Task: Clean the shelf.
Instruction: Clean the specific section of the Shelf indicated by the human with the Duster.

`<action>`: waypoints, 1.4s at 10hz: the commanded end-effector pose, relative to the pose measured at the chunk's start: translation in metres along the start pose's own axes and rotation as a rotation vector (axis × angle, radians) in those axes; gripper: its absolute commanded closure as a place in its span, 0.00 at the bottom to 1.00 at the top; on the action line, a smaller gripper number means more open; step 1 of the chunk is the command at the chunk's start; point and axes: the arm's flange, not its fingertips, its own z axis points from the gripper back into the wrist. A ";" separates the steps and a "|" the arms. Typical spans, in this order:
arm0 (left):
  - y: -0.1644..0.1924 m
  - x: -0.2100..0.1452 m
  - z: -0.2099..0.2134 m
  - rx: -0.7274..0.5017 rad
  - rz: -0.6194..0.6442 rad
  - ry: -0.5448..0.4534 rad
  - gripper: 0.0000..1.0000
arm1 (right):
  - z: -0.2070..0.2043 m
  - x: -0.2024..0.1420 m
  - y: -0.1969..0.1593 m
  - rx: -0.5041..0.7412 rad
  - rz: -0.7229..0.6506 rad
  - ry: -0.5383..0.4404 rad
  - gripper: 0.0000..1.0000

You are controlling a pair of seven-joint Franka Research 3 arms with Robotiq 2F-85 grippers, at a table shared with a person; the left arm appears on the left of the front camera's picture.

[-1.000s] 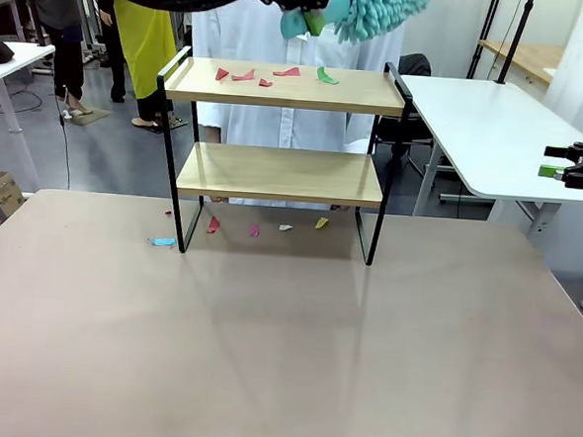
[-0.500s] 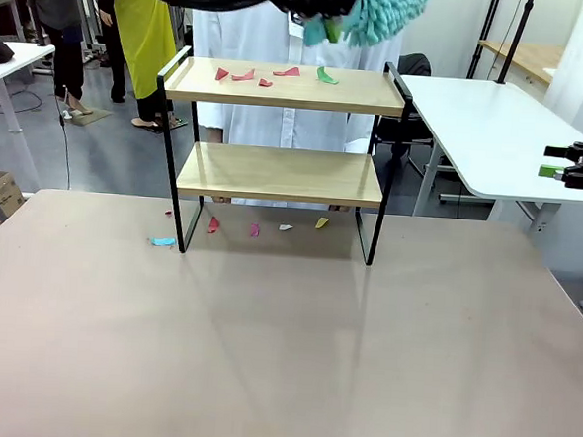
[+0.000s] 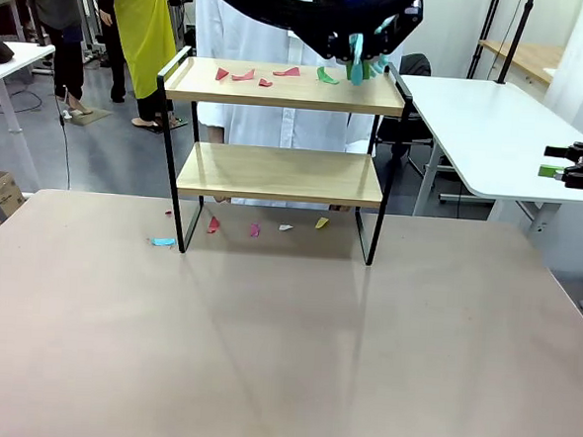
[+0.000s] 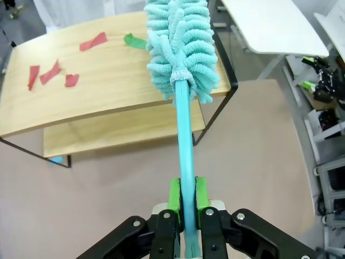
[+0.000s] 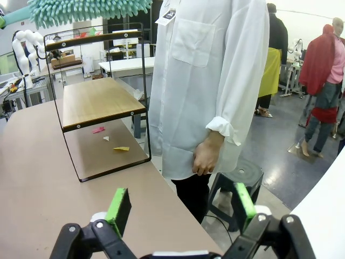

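left gripper (image 4: 187, 189): black linkage fingers, bright green pads (image 4: 174, 195), silver screw heads (image 4: 163, 215) at pivots. right gripper (image 5: 180, 208): same black links, green pads, white base.

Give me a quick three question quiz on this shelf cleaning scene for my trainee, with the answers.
1. True or false: the left jaws are shut on the teal duster.
2. The red and green scraps on the shelf lie on: A the top board, B the lower board, C both.
3. Fill in: the right jaws stand ___.
Key: 1 true; 2 A; 3 open.
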 end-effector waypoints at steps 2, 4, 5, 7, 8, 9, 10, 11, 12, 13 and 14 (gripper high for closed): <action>-0.014 0.005 -0.010 0.007 0.067 -0.006 0.87 | -0.002 0.004 0.000 -0.003 0.007 0.003 0.00; -0.016 0.000 -0.024 0.010 0.090 0.027 0.87 | -0.002 0.004 0.000 -0.003 0.007 0.003 0.00; -0.017 -0.003 -0.031 0.021 0.090 0.051 0.87 | -0.002 0.004 0.000 -0.003 0.007 0.003 0.00; -0.014 -0.007 -0.041 0.026 0.108 0.110 0.87 | -0.002 0.004 0.000 -0.003 0.007 0.003 0.00; -0.013 -0.008 -0.039 0.008 0.073 0.077 0.87 | -0.002 0.004 0.000 -0.003 0.007 0.003 0.00; -0.013 -0.008 -0.039 0.008 0.073 0.077 0.87 | -0.002 0.004 0.000 -0.003 0.007 0.003 0.00; -0.012 -0.010 -0.047 0.017 0.076 0.096 0.87 | -0.002 0.004 0.000 -0.003 0.007 0.003 0.00; -0.001 -0.005 -0.040 0.041 0.076 0.100 0.87 | -0.002 0.004 0.000 -0.003 0.007 0.003 0.00; 0.014 0.001 -0.034 0.101 0.086 0.112 0.87 | -0.002 0.004 0.000 -0.003 0.007 0.003 0.00; 0.029 0.005 -0.027 0.139 0.085 0.129 0.87 | -0.002 0.004 0.000 -0.003 0.007 0.003 0.00; 0.050 0.008 -0.022 0.169 0.085 0.164 0.87 | -0.002 0.004 0.000 -0.003 0.007 0.003 0.00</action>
